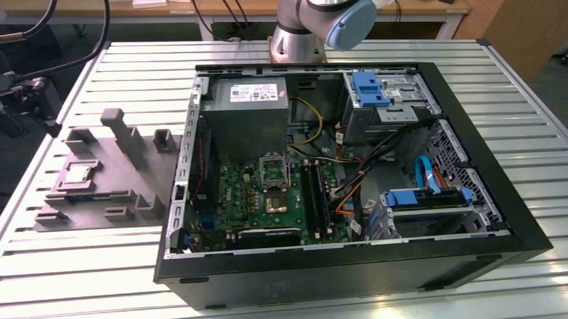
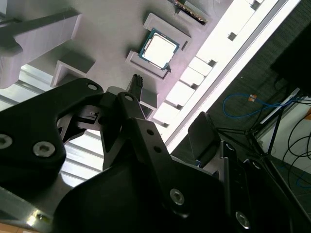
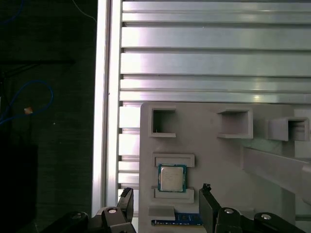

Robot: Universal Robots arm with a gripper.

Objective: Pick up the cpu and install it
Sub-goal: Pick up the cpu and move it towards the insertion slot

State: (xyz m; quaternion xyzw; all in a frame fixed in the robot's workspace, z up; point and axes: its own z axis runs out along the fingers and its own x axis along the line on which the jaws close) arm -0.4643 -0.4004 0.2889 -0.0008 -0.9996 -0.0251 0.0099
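Note:
The cpu (image 1: 76,174) is a small silvery square lying flat in a pocket of the grey tray (image 1: 98,199), at the exterior view's left. Both wrist views show the cpu (image 3: 171,177) (image 2: 159,48) from above, still seated in its pocket. My gripper (image 3: 166,191) hovers over the tray, open, with its two dark fingers (image 3: 206,194) spread wider than the chip and nothing between them. One finger tip (image 2: 137,81) stands short of the cpu and clear of it. The square metal-framed socket (image 1: 273,169) sits on the green board inside the open computer case.
The black computer case (image 1: 355,266) lies open on the slatted aluminium table (image 1: 89,279), with a power supply, cables and blue drive bays inside. The tray carries upright grey blocks (image 1: 124,136). The table's edge (image 3: 104,121) runs close beside the tray.

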